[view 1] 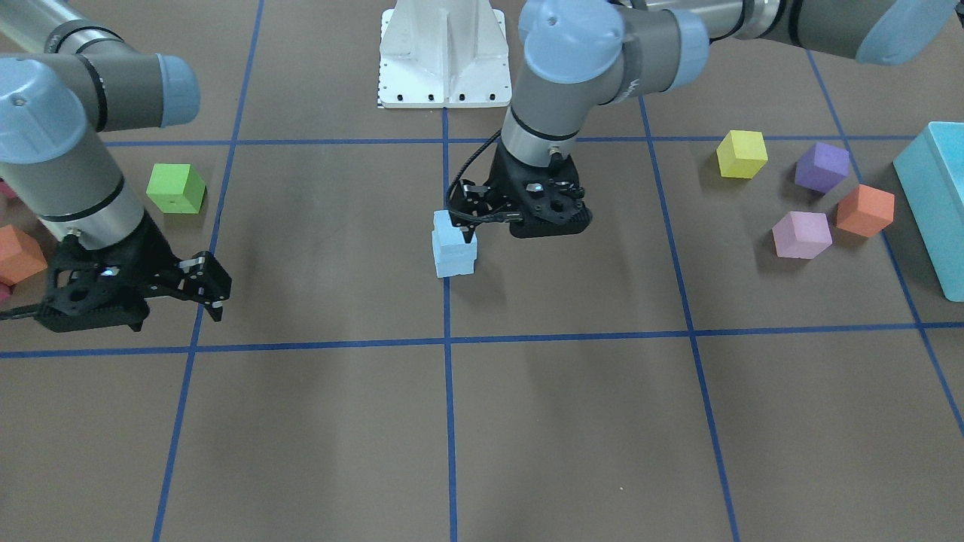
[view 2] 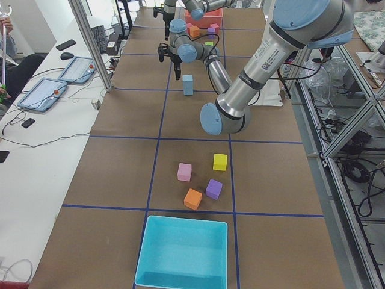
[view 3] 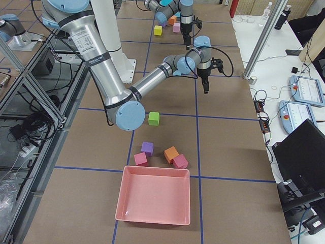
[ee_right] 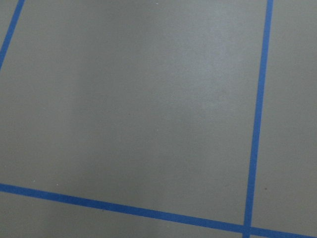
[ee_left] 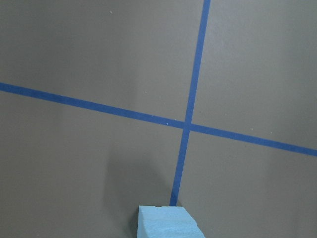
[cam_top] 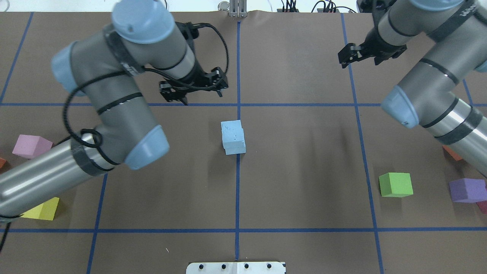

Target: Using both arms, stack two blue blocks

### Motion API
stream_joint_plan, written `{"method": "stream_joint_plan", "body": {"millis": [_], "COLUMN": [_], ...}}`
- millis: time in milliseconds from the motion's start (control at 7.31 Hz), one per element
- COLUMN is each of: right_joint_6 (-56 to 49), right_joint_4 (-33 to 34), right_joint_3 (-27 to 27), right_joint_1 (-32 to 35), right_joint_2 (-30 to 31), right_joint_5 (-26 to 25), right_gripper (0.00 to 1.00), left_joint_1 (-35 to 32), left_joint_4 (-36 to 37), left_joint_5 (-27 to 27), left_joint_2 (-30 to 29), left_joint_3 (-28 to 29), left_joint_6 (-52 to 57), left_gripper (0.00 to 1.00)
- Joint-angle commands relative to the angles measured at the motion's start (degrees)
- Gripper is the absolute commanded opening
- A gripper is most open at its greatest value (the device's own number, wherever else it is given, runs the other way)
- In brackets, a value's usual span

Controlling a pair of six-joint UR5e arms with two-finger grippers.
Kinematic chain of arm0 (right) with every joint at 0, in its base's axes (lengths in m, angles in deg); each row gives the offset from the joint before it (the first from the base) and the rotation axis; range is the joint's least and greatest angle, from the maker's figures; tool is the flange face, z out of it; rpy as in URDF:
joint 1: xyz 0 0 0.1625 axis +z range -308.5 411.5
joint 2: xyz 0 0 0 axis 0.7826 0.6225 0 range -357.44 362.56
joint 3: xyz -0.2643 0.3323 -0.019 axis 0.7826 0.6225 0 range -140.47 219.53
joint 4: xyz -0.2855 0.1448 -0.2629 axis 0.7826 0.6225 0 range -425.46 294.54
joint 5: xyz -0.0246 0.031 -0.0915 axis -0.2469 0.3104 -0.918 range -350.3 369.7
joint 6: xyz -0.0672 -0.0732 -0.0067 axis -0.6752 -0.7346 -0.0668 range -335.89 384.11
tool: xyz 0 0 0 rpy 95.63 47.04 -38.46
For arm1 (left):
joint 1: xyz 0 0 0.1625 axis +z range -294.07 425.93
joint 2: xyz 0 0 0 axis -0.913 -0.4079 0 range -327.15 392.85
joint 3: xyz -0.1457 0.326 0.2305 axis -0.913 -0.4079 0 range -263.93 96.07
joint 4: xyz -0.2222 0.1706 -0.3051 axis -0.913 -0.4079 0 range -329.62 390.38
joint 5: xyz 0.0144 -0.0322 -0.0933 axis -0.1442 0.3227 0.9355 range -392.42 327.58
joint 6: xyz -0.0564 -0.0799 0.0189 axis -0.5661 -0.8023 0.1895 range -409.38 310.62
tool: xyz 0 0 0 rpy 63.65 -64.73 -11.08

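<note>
Two blue blocks [cam_top: 233, 137] stand stacked upright on the centre tape line of the worktop [cam_top: 304, 182], held by neither arm.
The stack lies below the raised left fingers [cam_top: 218, 80] and a little toward the robot's right. These are spread and empty, and nearer than the right fingers [view 1: 215, 290], also spread and empty, well apart. Counted: two blue blocks, four other cubes [view 2: 184, 172] by the turquoise bin [view 2: 183, 220], five [view 3: 154, 118] by the pink bin [view 3: 155, 219].
</note>
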Motion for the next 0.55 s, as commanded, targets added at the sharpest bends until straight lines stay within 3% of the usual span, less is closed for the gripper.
{"method": "stream_joint_plan", "body": {"millis": [0, 410], "right_joint_6": [-10.61, -22.59], "right_joint_4": [-0.05, -0.14], "right_joint_3": [-0.59, -3.38], "right_joint_1": [8.38, 24.29], "right_joint_2": [5.87, 19.99], "right_joint_5": [2.25, 12.34], "right_gripper": [1.00, 1.00], "left_joint_1": [-10.01, -27.07], "left_joint_4": [0.24, 0.06], "left_joint_5": [5.88, 15.48], "left_joint_2": [11.70, 29.89], "left_joint_3": [-7.81, -8.02], "left_joint_6": [15.01, 44.62], "left_gripper": [0.99, 0.99]}}
